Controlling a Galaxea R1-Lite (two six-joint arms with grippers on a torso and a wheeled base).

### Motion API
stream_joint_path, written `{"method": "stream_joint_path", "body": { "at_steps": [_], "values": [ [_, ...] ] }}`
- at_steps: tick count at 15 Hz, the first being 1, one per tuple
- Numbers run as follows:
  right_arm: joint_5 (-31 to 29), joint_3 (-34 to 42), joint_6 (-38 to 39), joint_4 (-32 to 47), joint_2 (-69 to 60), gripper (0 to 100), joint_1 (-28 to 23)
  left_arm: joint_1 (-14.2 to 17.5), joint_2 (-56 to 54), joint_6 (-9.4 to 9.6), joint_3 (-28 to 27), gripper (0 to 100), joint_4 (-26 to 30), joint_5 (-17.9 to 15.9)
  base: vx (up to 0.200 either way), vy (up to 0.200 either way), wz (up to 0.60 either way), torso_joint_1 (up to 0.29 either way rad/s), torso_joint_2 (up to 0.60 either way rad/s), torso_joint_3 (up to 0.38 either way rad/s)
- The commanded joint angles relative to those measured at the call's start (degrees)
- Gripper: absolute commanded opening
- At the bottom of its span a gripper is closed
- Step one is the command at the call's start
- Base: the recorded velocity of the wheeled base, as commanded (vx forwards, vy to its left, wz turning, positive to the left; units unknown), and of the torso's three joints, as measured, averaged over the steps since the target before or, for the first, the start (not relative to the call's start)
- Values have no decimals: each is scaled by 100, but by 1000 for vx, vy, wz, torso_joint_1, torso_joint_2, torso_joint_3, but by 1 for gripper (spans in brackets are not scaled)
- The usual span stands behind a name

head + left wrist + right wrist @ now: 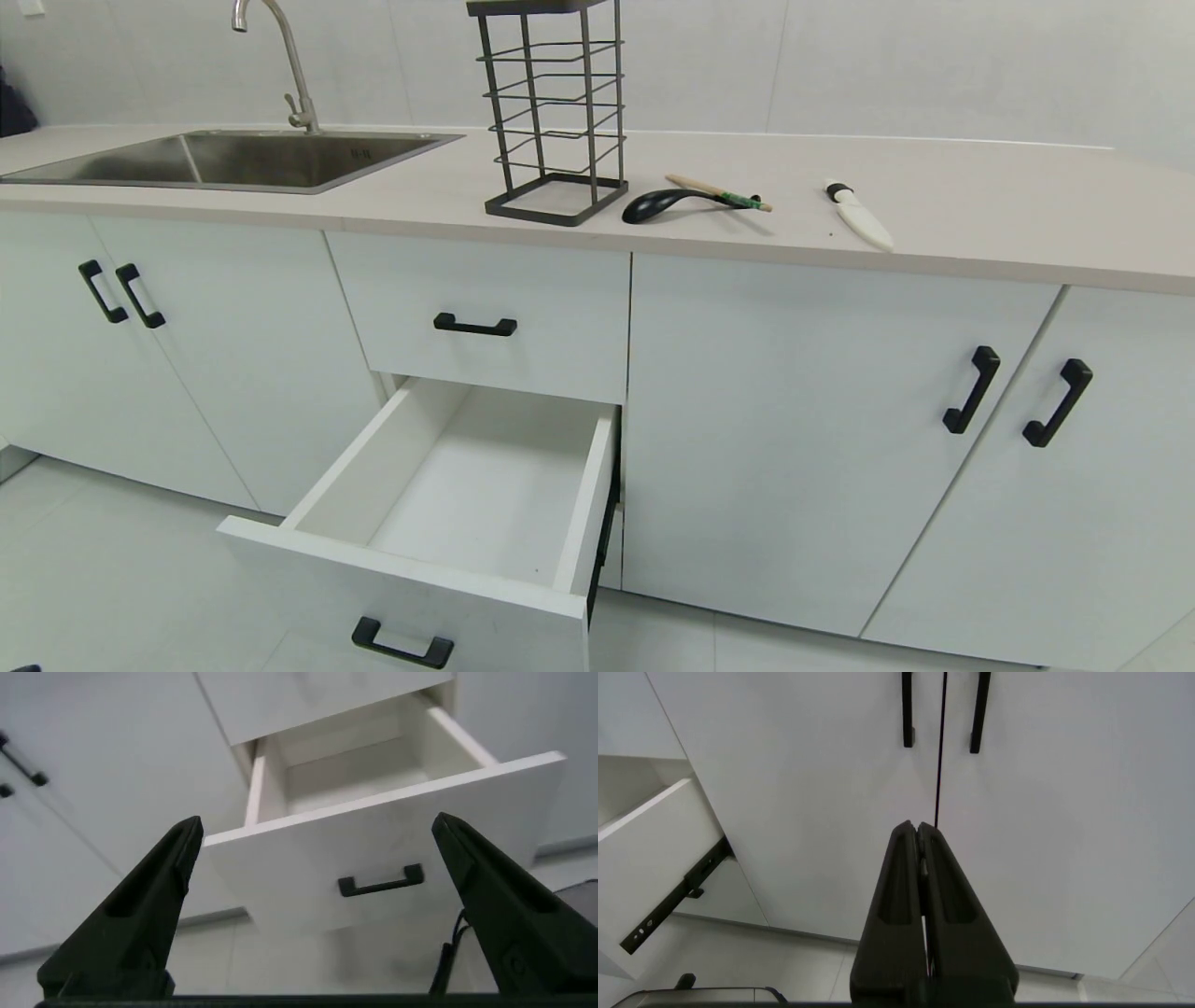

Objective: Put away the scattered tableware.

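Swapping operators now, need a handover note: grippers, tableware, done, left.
Left gripper: open, empty, facing the front of the open drawer.
Right gripper: shut, empty, facing the cabinet doors.
Spoon, chopsticks and knife lie on the counter, right of the rack.
Done: lower drawer is open; nothing shows in it.
Left: all three pieces to put away, probably into that drawer, then likely close it.

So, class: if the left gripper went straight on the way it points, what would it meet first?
The left gripper would probably meet the white front panel of the pulled-out drawer, near its black bar handle; depth is unclear.
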Motion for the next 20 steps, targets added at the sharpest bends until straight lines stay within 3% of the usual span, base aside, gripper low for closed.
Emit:
{"method": "stream_joint_path", "body": {
  "at_steps": [1, 3, 4, 5, 6, 7, 8, 9, 10, 11, 12, 16, 18, 20],
  "values": [
    [0, 1, 1, 2, 5, 0, 1, 18, -363, 98, 7, 100, -24, -568, 0, 0, 0, 0, 0, 0],
    [0, 1, 1, 2, 5, 0, 1, 18, -363, -236, 7, 100, -24, 408, 0, 0, 0, 0, 0, 0],
    [0, 1, 1, 2, 5, 0, 1, 18, -363, -623, 7, 100, 11, 1383, 0, 0, 0, 0, 0, 0],
    [0, 1, 1, 2, 5, 0, 1, 18, -363, -939, 7, 100, 29, 1709, 0, 0, 0, 0, 0, 0],
    [0, 1, 1, 2, 5, 0, 1, 27, -363, -1053, 7, 100, 20, 1946, 0, 0, 0, 0, 0, 0],
    [0, 1, 1, 2, 5, 0, 1, 27, -363, -790, 7, 100, -59, 2025, 0, 0, 0, 0, 0, 0],
    [0, 1, 1, 2, 5, 0, 1, 36, -363, -254, 7, 100, -437, 2025, 0, 0, 0, 0, 0, 0],
    [0, 1, 1, 2, 5, 0, 1, 27, -363, -377, 7, 100, -112, 2025, 0, 0, 0, 0, 0, 0],
    [0, 1, 1, 2, 5, 0, 1, 18, -363, -693, 7, 100, -6, 1955, 0, 0, 0, 0, 0, 0],
    [0, 1, 1, 2, 5, 0, 1, 18, -363, -895, 7, 100, -15, 1726, 0, 0, 0, 0, 0, 0],
    [0, 1, 1, 2, 5, 0, 1, 18, -363, -1185, 7, 100, 380, 1208, 0, 0, 0, 0, 0, 0],
    [0, 1, 1, 2, 5, 0, 1, 18, -363, -1326, 7, 100, 336, 1296, 0, 0, 0, 0, 0, 0],
    [0, 1, 1, 2, 5, 0, 1, 18, -363, -1554, 7, 100, 354, 1313, 0, 0, 0, 0, 0, 0],
    [0, 1, 1, 2, 5, 0, 1, 18, -363, -1581, 7, 100, 354, 1322, 0, 0, 0, 0, 0, 0]
  ]
}}
